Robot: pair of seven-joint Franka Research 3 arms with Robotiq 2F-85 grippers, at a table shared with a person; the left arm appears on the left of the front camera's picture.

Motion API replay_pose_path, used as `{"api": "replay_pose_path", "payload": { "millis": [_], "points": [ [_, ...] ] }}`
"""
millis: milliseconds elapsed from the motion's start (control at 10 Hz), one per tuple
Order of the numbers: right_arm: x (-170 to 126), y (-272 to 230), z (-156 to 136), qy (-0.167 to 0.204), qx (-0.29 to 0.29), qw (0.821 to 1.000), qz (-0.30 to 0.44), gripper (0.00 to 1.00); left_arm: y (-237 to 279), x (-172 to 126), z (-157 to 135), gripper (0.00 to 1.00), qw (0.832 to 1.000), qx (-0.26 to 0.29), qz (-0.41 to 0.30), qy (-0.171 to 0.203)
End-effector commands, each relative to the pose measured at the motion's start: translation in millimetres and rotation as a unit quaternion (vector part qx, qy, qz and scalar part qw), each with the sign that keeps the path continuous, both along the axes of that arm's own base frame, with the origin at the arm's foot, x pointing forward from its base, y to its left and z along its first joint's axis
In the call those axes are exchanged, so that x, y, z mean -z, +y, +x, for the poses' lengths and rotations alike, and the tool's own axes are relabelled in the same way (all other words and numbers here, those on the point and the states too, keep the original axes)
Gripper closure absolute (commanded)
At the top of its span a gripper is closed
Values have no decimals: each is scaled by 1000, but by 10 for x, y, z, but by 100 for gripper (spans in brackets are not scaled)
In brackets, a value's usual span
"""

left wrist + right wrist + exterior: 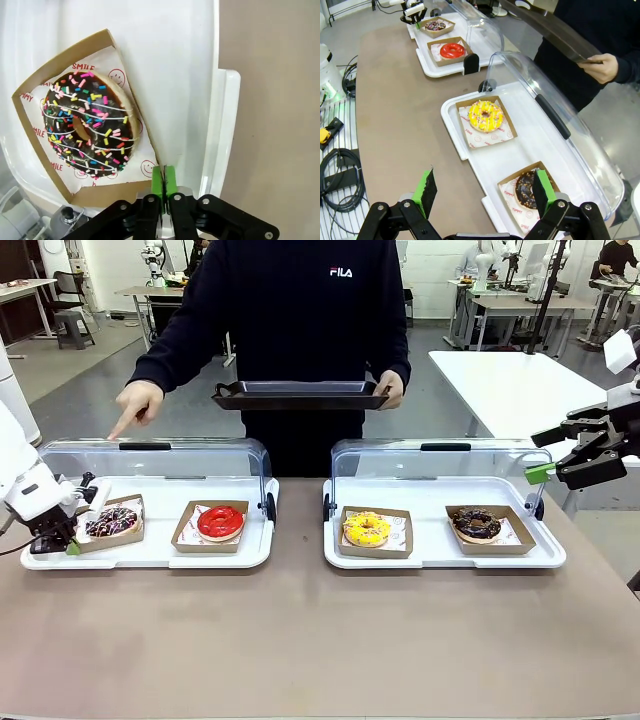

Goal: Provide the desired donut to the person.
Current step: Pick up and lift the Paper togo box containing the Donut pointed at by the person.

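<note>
Pinched shut on the rim of the cardboard tray (pixel 115 193) carrying the sprinkled donut (pixel 90 125) in the left display case (pixel 150 558), the left gripper (pixel 164 181) should lift slowly and level, lest the card sag, toward the black tray (pixel 300 395) held by the person (pixel 300 330).

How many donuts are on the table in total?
4. Chocolate sprinkled donut and red glazed donut in the left white plastic tray; yellow sprinkled donut and dark chocolate donut in the right white plastic tray. None seems hidden.
</note>
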State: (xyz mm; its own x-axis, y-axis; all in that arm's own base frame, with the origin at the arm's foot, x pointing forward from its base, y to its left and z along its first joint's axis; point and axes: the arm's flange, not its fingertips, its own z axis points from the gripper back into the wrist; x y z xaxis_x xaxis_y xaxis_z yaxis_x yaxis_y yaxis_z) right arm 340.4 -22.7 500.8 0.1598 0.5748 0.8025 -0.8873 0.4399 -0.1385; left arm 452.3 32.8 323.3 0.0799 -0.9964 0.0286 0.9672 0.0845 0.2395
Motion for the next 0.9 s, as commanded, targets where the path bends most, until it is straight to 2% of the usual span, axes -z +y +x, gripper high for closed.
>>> {"api": "replay_pose_path", "payload": {
  "millis": [0,300,500,600,800],
  "points": [
    [17,5,42,-8,-7,1000,11,0,-3,-69,-64,100,1000,-3,2,3],
    [17,5,42,-8,-7,1000,11,0,25,-159,-189,100,1000,7,-4,-11],
    [17,5,42,-8,-7,1000,11,0,62,-342,-371,100,998,14,-38,-37],
    [17,5,42,-8,-7,1000,11,0,90,-498,-580,100,997,12,-59,-37],
    [17,5,42,-8,-7,1000,11,0,173,-709,-998,100,997,-11,-72,1]
  ]
}}
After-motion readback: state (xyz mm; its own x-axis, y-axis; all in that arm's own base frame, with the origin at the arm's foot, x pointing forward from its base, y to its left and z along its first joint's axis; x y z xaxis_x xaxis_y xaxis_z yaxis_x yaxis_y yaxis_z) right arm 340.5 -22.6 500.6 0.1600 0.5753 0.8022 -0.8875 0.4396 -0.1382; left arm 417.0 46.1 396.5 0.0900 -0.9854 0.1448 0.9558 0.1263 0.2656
